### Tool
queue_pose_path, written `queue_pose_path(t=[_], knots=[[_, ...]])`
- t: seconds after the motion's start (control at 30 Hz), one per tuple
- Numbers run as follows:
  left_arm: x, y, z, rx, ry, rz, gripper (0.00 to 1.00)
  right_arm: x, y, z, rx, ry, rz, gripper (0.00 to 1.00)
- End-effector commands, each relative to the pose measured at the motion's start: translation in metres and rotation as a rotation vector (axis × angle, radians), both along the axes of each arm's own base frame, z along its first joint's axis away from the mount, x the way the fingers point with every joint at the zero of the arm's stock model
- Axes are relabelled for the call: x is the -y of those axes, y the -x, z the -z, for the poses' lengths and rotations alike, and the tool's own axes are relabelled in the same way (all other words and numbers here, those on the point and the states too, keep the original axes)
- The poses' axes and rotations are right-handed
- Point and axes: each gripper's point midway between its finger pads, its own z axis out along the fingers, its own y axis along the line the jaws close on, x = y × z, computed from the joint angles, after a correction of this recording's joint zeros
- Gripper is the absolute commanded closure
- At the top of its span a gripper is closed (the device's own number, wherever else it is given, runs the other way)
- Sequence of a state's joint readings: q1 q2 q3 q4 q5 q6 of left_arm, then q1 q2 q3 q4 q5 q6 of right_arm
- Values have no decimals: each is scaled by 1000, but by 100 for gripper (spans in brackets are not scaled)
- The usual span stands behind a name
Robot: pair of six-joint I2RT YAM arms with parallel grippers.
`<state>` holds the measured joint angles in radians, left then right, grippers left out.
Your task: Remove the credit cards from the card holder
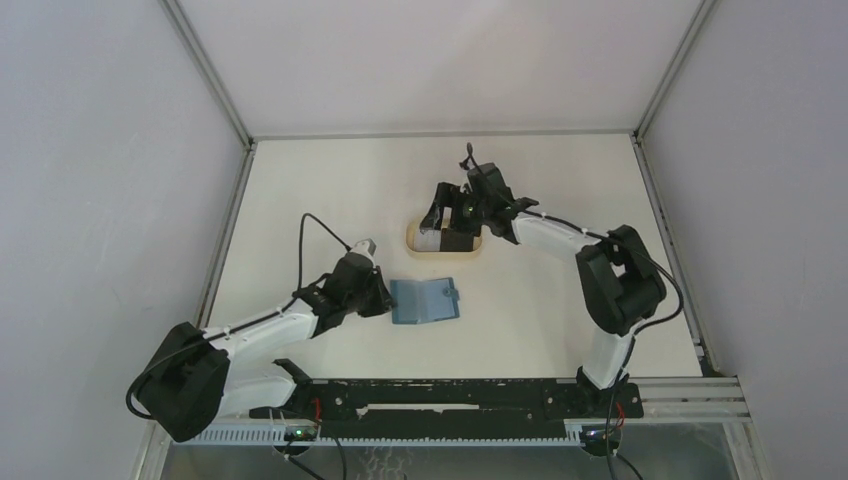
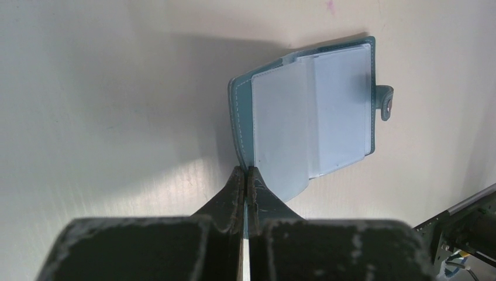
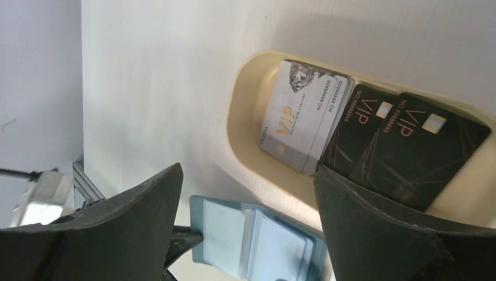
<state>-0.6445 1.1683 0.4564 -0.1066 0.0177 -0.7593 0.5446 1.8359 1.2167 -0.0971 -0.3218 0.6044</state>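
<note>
The teal-blue card holder [image 1: 424, 301] lies open on the table, its pale blue inner pockets [image 2: 327, 111] facing up and the snap tab [image 2: 386, 100] at its right edge. My left gripper [image 2: 246, 174] is shut on the edge of its left cover. Silver credit cards [image 3: 304, 117] and black credit cards [image 3: 403, 146], all marked VIP, lie in the tan oval tray [image 3: 240, 134]. My right gripper [image 3: 247, 170] hangs open just above that tray with nothing between its fingers; the right finger [image 3: 374, 228] covers part of the black cards.
The tan tray [image 1: 412, 238] sits at mid table, just behind the card holder. White walls enclose the table on the left, back and right. The arm bases and a black rail [image 1: 450, 395] run along the near edge.
</note>
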Motion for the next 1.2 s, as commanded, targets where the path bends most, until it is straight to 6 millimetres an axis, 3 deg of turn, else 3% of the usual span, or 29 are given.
queue_pose_path(t=[0.0,0.17,0.27,0.33,0.5,0.6,0.8,1.17], knots=[[-4,-13,-14,54,-6,-36,100,11,-8,-56,155,23,11,8],[-7,-17,-25,98,-5,-55,100,21,6,-74,233,51,21,7],[-9,-19,-33,129,0,-63,100,21,26,-74,291,99,-6,7],[-11,-22,-38,150,2,-75,100,15,42,-64,307,139,-41,6],[-11,-27,-45,186,24,-94,100,-9,76,-12,248,242,-119,5],[-8,-27,-44,182,32,-85,100,-22,82,8,230,261,-128,5],[-6,-26,-39,165,39,-81,100,-44,92,20,234,262,-168,4],[9,-23,-34,139,90,-35,100,-74,92,14,266,256,-218,4]])
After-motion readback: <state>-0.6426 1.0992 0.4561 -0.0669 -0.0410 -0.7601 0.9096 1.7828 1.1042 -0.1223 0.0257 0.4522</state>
